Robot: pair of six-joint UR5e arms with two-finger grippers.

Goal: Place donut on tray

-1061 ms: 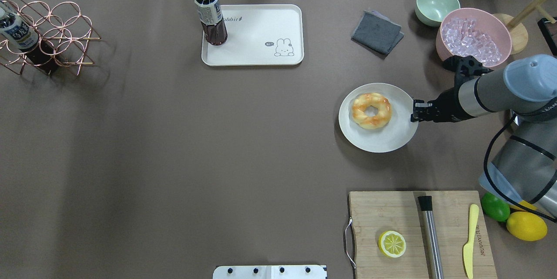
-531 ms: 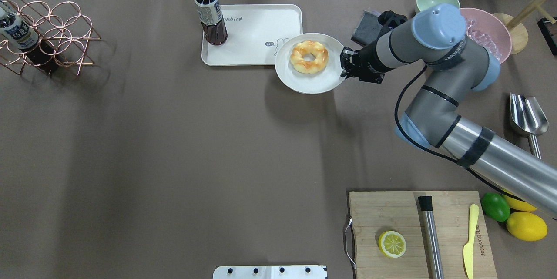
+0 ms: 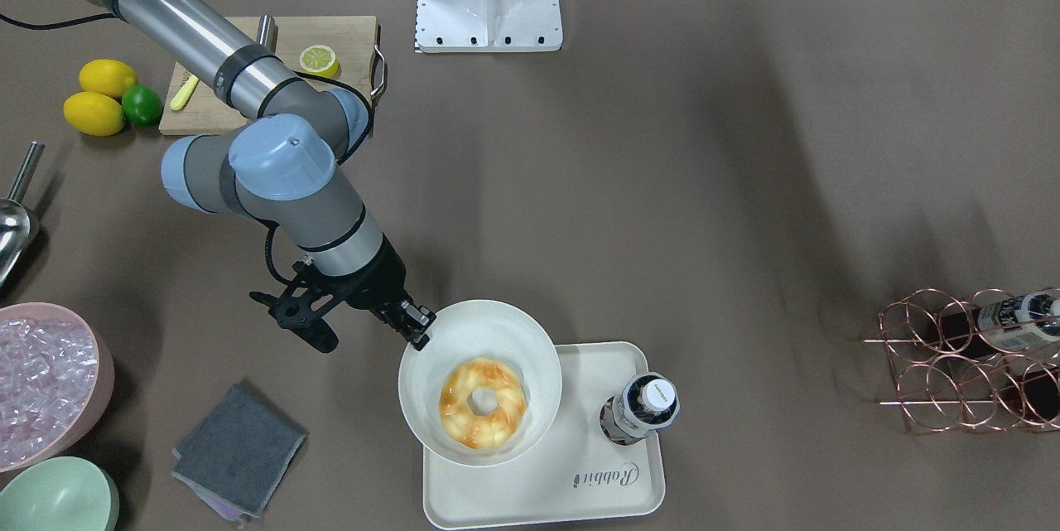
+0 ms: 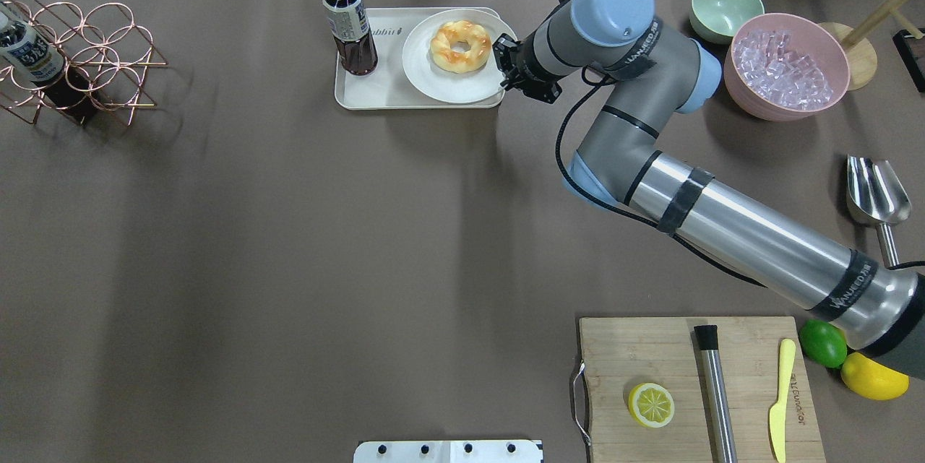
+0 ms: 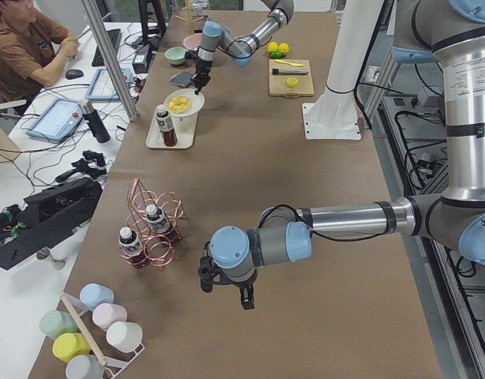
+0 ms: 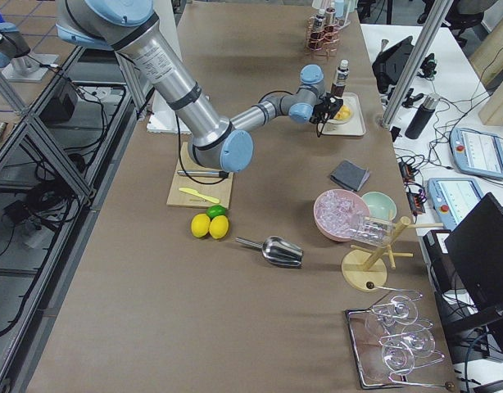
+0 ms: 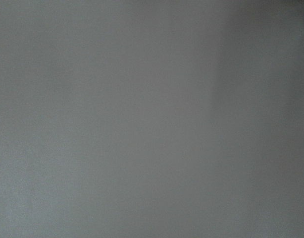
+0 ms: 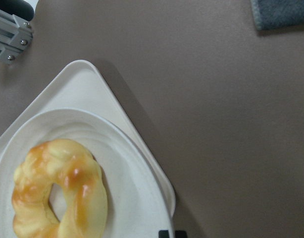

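The golden-orange donut [image 4: 459,46] lies on a round off-white plate [image 4: 452,86]. My right gripper [image 4: 502,62] is shut on the plate's right rim and holds it over the right half of the cream tray [image 4: 376,91]. The front-facing view shows the donut [image 3: 483,403], plate [image 3: 497,320], tray [image 3: 580,477] and gripper [image 3: 414,330]. In the right wrist view the donut [image 8: 58,193] sits on the plate [image 8: 127,188] above the tray's corner [image 8: 87,82]. The plate does not touch the tray. My left gripper [image 5: 227,288] shows only in the exterior left view, so I cannot tell its state.
A dark drink bottle [image 4: 349,22] stands on the tray's left end. A pink bowl of ice [image 4: 786,66] and a green bowl [image 4: 725,8] are at the far right. A cutting board [image 4: 650,347] with a halved lemon [image 4: 651,405] is near. A wire rack [image 4: 79,58] stands far left.
My right gripper has carried the plate with the donut from the right middle of the table, leftward and farther away, to over the tray.
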